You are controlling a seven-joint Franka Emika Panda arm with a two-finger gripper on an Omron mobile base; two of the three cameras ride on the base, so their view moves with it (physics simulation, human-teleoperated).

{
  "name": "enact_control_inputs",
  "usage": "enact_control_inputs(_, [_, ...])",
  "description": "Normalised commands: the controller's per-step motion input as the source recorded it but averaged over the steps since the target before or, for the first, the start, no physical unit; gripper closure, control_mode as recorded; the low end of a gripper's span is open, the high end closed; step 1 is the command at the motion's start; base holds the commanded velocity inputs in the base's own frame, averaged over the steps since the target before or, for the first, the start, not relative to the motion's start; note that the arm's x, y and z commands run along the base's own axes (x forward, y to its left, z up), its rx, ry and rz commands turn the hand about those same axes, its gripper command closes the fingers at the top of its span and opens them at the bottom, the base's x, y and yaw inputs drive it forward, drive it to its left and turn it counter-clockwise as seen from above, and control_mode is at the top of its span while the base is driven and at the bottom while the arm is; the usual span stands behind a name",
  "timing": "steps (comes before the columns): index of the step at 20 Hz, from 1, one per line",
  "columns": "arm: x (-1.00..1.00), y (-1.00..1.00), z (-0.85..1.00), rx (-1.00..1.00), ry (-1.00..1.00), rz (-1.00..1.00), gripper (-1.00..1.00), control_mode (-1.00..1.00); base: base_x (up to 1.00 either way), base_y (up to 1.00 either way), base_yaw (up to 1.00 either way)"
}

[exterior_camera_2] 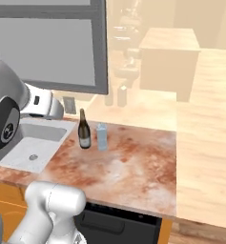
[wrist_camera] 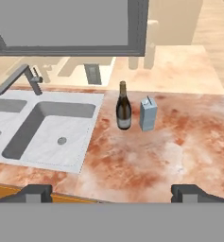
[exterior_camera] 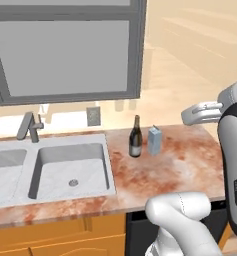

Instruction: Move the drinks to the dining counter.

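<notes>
Bottle and carton stand upright side by side on the marble desk [exterior_camera: 170, 170], to the right of the steel double sink [exterior_camera: 50, 172]: the dark wine bottle [exterior_camera: 135, 137] with its pale label on the left, the pale blue-grey carton [exterior_camera: 154, 140] just beside it on the right, apart but close. Both sit toward the far edge, near the wall, which leaves the near stretch of stone bare for an approach from the front. No small brown bottle can be made out here.

The pincer [wrist_camera: 113, 193] hangs above the near edge of the desk with its two dark tips spread wide and nothing between them; it is well apart from both drinks. That wide stance probably suits a first reach, most likely toward the bottle, which stands nearly centred ahead of the hand.

The desk top is reddish-brown mottled marble over orange cabinet fronts, with a dark appliance front below on the right. A grey faucet [exterior_camera: 30, 126] rises behind the sink, and a large grey-framed wall cabinet hangs above. Beyond lies a pale, hazy room with a boxy counter [exterior_camera_2: 169, 57] further off.
</notes>
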Motion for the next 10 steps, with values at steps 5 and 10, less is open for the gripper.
enact_control_inputs(5, [0.00,0.00,0.00,0.00,0.00,0.00,-1.00,1.00,1.00,0.00,0.33])
enact_control_inputs(10, [0.00,0.00,0.00,0.00,0.00,0.00,-1.00,1.00,0.82,0.01,0.13])
